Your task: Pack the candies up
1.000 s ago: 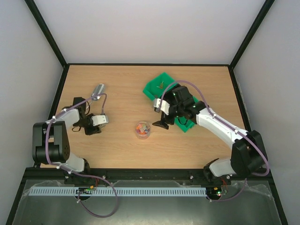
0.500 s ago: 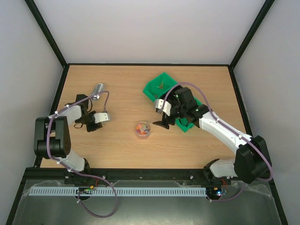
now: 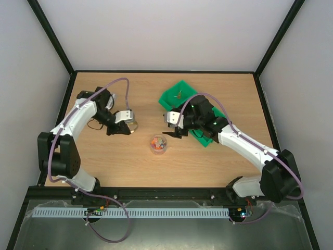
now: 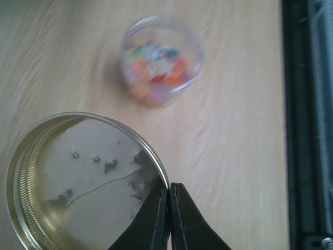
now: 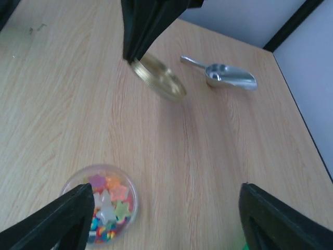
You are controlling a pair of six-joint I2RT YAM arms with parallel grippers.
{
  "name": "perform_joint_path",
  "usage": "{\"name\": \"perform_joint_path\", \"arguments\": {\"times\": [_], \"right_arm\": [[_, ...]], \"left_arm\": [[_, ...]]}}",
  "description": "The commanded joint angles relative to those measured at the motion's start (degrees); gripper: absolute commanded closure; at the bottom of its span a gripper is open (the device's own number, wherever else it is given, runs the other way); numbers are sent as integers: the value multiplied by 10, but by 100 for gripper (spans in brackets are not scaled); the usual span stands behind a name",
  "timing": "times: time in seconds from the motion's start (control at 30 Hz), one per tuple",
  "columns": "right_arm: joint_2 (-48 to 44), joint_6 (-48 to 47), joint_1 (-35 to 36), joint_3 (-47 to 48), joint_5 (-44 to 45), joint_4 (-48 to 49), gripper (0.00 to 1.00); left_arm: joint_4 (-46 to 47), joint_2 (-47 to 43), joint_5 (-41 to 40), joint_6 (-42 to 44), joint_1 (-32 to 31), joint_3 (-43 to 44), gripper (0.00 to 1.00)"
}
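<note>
The candies (image 3: pixel 158 143) are small star-shaped sweets in mixed colours inside a small clear jar (image 3: pixel 158 144) at the table's middle. The jar also shows in the left wrist view (image 4: pixel 161 60) and the right wrist view (image 5: pixel 101 203). My left gripper (image 4: pixel 169 186) is shut on the rim of a gold metal lid (image 4: pixel 78 182), held tilted above the table left of the jar (image 3: pixel 130 121). My right gripper (image 5: pixel 165 190) is open and empty, low over the table just right of the jar (image 3: pixel 171 133).
Two green bins stand behind the right arm, one at the back (image 3: pixel 179 94) with a few candies, one (image 3: pixel 206 138) partly under the arm. A small metal scoop (image 5: pixel 223 75) lies on the wood beyond the lid. The black frame rail (image 4: pixel 307 125) runs along the table's edge.
My left arm has swung from the left side towards the table's middle, the gold lid now showing in its gripper. My right gripper has shifted a little left towards the jar.
</note>
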Motion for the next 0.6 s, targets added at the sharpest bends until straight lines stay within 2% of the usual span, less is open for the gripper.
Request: {"name": "perform_joint_path", "arguments": {"times": [0.0, 0.2, 0.43, 0.57], "right_arm": [[22, -61, 25, 41, -22, 26, 28], [25, -176, 62, 27, -25, 8, 42], [33, -196, 78, 29, -12, 9, 42], [32, -206, 81, 25, -4, 3, 49]], "left_arm": [[-72, -35, 88, -32, -54, 26, 98], [-69, -16, 139, -72, -113, 65, 98], [-40, -8, 149, -108, -157, 76, 98], [-40, -5, 159, -116, -168, 78, 98]]}}
